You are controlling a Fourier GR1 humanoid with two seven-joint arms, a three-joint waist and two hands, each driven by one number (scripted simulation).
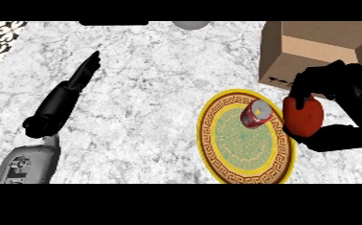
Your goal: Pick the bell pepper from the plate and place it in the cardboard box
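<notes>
1. Presently the bell pepper (302, 116) is seen at the right rim of the plate (219, 164), partly over the counter (155, 99) and just below the near corner of the cardboard box (311, 47). Whether it is lifted clear of the rim cannot be told.
2. The pepper is judged to be light, hollow and fairly stiff. Its smooth, waxy skin may slide against fingers, and it can be bruised but is hardly fragile.
3. A hold across the broad body is judged best, with fingers on one side and thumb on the other, since the rounded shoulders offer little to catch on. No stem can be made out.
4. The right hand (329, 83) is curled round the pepper. Fingers are wrapped over its upper side and the thumb is set beneath it, so red skin shows between them. The opening is no wider than the pepper itself.
5. A red can (256, 113) with a silver top is seen tilted on the plate just beside the pepper. Contact between the two cannot be made out.
6. The left hand (86, 71) is held open with straight fingers at the view's left, well apart from plate and box, and nothing is held by it.
7. The carry to the box is judged to be the step in hand, and the box's near wall must be cleared.
</notes>
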